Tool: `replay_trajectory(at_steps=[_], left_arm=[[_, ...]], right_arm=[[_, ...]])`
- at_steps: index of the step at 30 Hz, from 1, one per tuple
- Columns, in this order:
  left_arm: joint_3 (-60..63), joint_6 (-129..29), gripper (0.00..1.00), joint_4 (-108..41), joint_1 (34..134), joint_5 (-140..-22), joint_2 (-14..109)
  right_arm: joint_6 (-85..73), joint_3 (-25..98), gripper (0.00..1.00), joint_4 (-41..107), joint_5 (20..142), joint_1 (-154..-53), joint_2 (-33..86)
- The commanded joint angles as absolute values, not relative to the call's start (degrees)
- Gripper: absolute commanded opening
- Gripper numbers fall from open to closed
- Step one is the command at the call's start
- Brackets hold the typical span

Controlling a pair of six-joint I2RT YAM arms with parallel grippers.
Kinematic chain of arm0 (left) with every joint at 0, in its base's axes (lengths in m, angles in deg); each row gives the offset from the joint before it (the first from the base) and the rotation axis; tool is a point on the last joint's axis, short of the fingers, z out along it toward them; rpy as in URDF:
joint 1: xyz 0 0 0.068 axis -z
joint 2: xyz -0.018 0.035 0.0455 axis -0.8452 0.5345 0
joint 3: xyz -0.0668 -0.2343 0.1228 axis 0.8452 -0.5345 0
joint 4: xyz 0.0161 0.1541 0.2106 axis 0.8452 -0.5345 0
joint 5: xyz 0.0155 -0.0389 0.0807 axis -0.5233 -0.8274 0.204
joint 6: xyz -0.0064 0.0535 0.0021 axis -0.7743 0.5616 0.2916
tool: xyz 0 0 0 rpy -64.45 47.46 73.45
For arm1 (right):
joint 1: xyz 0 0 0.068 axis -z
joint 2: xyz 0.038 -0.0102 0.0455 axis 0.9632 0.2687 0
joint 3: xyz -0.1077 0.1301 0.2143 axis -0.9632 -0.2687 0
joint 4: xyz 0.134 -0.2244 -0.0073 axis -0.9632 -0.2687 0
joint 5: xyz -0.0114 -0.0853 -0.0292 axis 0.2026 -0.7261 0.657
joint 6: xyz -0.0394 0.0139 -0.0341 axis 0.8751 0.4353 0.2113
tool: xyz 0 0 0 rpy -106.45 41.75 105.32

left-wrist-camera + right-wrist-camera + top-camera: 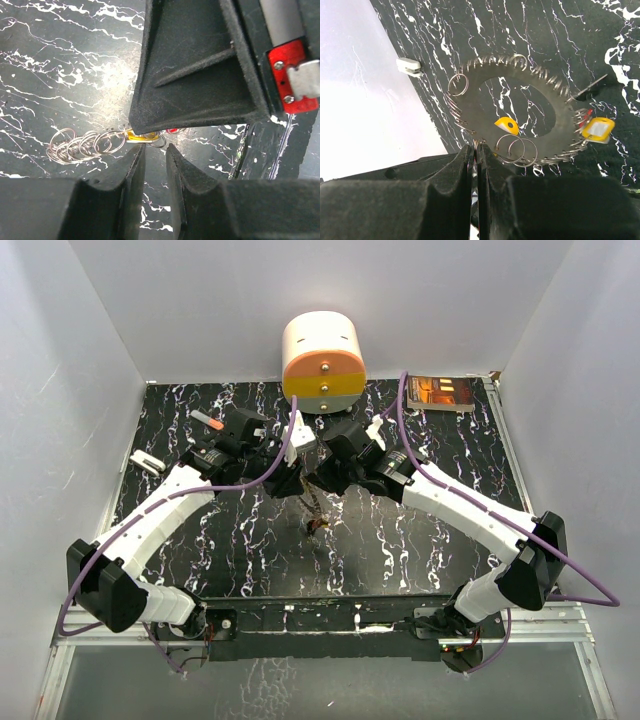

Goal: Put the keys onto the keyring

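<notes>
The keyring is a flat grey metal ring with a wide open centre and several small wire rings round its rim. My right gripper is shut on its near rim and holds it above the black table. A yellow key head shows against the ring's centre; another yellow key and a red one hang at its right rim. In the top view the keyring hangs below both grippers. My left gripper is narrowly open and empty, just short of a yellow key and a row of small rings.
A white, orange and yellow cylinder stands at the back centre. An orange-and-white stick and a white flat bar lie at the left. A shiny box sits at the back right. White walls enclose the table.
</notes>
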State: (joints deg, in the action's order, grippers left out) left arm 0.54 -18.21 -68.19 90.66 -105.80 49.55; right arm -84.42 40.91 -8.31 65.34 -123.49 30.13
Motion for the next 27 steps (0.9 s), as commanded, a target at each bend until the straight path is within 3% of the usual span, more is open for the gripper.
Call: replay_trajectory(at_steps=[1, 12, 20, 27], left_arm=[[1.4, -18.2, 0.23, -66.4, 91.1, -104.2, 47.3], [2.3, -18.6, 0.22, -65.5, 91.0, -103.7, 47.6], [2.8, -18.4, 0.00, -65.7, 91.0, -104.6, 47.5], [3.2, -17.6, 0.00, -67.0, 91.0, -105.0, 46.3]], right_arm=[[-86.7, 42.8, 0.08, -2.8, 67.0, -124.0, 28.3], [-88.1, 42.1, 0.08, -2.2, 67.4, -123.9, 28.3], [-89.4, 40.9, 0.08, -1.6, 67.4, -123.9, 27.5], [-90.5, 39.7, 0.08, -1.4, 66.5, -123.9, 26.8]])
